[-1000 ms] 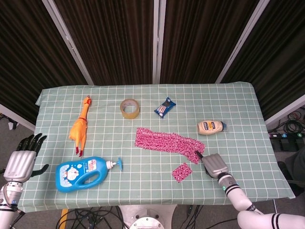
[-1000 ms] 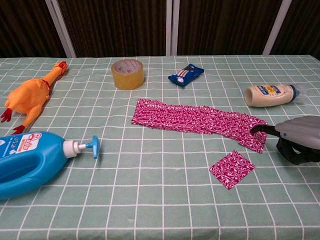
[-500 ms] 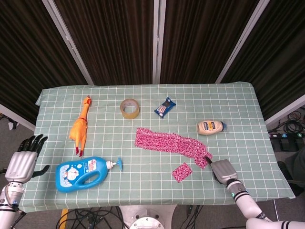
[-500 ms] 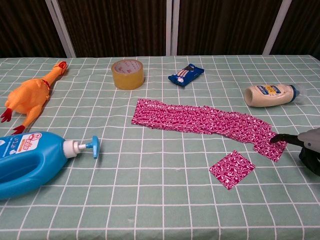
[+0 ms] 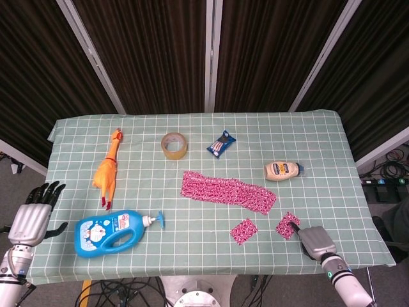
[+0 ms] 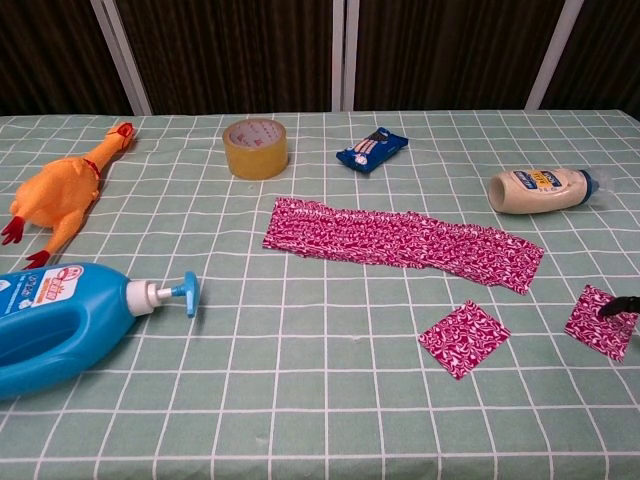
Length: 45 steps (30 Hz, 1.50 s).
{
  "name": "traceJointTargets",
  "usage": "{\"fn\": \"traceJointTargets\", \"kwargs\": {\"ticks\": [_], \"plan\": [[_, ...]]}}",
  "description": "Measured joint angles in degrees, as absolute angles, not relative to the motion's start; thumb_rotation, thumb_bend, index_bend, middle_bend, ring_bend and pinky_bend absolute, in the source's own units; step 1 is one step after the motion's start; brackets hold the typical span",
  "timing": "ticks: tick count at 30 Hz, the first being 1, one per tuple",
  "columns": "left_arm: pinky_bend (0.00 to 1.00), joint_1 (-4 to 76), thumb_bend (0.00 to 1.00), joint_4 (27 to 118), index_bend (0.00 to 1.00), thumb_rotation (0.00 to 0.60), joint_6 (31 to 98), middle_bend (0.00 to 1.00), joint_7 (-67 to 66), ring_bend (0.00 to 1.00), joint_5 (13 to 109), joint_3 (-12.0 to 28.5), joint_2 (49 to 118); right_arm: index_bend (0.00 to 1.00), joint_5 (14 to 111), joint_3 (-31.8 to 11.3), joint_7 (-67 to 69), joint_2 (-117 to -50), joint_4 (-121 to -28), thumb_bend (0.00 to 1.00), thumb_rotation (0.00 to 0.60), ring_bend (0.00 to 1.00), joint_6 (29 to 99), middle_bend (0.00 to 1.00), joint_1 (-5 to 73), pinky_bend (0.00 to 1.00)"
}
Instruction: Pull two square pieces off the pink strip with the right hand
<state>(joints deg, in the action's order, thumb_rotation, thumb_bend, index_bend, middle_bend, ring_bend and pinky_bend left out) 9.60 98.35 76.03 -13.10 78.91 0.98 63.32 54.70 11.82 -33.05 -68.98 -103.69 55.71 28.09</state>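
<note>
The pink patterned strip (image 5: 227,192) (image 6: 400,243) lies flat at mid-table. One loose pink square (image 5: 243,230) (image 6: 463,338) rests just in front of its right end. A second pink square (image 5: 287,225) (image 6: 598,322) sits further right, apart from the strip, and my right hand (image 5: 314,242) presses on its top with dark fingertips (image 6: 618,305). In the chest view only those fingertips show at the frame's right edge. My left hand (image 5: 32,214) hangs off the table's left side, fingers apart and holding nothing.
A rubber chicken (image 5: 107,167) (image 6: 60,200) and a blue pump bottle (image 5: 112,231) (image 6: 70,320) lie at the left. A tape roll (image 5: 174,145), a blue snack packet (image 5: 221,144) and a cream squeeze bottle (image 5: 283,171) lie behind the strip.
My right hand has drawn back toward the front right edge, sliding a loose square off the strip's right end; that square now lies apart from the strip. The left hand has barely moved.
</note>
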Motion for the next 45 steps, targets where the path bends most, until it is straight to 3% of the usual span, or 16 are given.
{"fn": "traceJointTargets", "kwargs": {"ticks": [10, 15, 25, 27, 28, 30, 33, 36, 45], "plan": [[0.10, 9.58, 0.21, 98.88, 0.07, 0.600, 76.06, 0.02, -13.14, 0.00, 79.11, 0.83, 63.12, 0.48, 57.75, 13.17, -32.94, -66.01, -106.68, 1.00, 0.600, 0.87, 59.01, 0.88, 25.68, 0.73], [0.10, 9.60, 0.21, 98.94, 0.07, 0.600, 76.17, 0.02, -13.15, 0.00, 79.32, 0.82, 63.23, 0.42, 62.41, 12.43, -29.63, -65.18, -107.42, 1.00, 0.600, 0.87, 62.33, 0.88, 23.89, 0.73], [0.10, 9.37, 0.21, 98.80, 0.07, 0.600, 77.53, 0.02, -12.37, 0.00, 80.31, 1.12, 63.31, 0.39, 80.51, 7.96, -14.06, -68.15, -101.21, 0.99, 0.600, 0.84, 78.13, 0.86, 18.11, 0.73], [0.10, 9.30, 0.21, 98.49, 0.07, 0.600, 78.01, 0.02, -12.03, 0.00, 80.88, 1.15, 63.52, 0.37, 83.81, 6.38, -10.80, -69.70, -98.26, 0.88, 0.600, 0.74, 83.18, 0.77, 16.82, 0.69], [0.10, 9.26, 0.21, 98.31, 0.07, 0.600, 78.26, 0.02, -11.84, 0.00, 81.17, 1.17, 63.63, 0.34, 85.11, 5.61, -9.64, -70.44, -96.70, 0.74, 0.600, 0.63, 85.42, 0.66, 16.28, 0.62], [0.10, 9.15, 0.21, 97.87, 0.07, 0.600, 78.90, 0.02, -11.23, 0.00, 81.81, 1.24, 63.91, 0.19, 87.45, 3.76, -7.97, -72.02, -92.58, 0.40, 0.600, 0.32, 90.09, 0.38, 15.14, 0.37], [0.10, 8.97, 0.21, 97.38, 0.07, 0.600, 79.83, 0.02, -10.28, 0.00, 82.62, 1.38, 64.21, 0.03, 88.28, 1.36, -9.18, -73.04, -87.53, 0.08, 0.600, 0.02, 92.87, 0.11, 13.93, 0.06], [0.10, 8.67, 0.21, 96.93, 0.07, 0.600, 80.85, 0.02, -9.12, 0.00, 83.30, 1.49, 64.38, 0.00, 85.99, 0.07, -13.33, -72.60, -87.20, 0.02, 0.600, 0.00, 91.78, 0.01, 13.03, 0.00], [0.10, 7.65, 0.21, 94.29, 0.07, 0.600, 85.56, 0.02, -4.35, 0.00, 86.89, 2.27, 65.20, 0.00, 76.35, -2.37, -20.71, -69.89, -91.55, 0.05, 0.600, 0.00, 87.28, 0.00, 10.36, 0.00]]}}
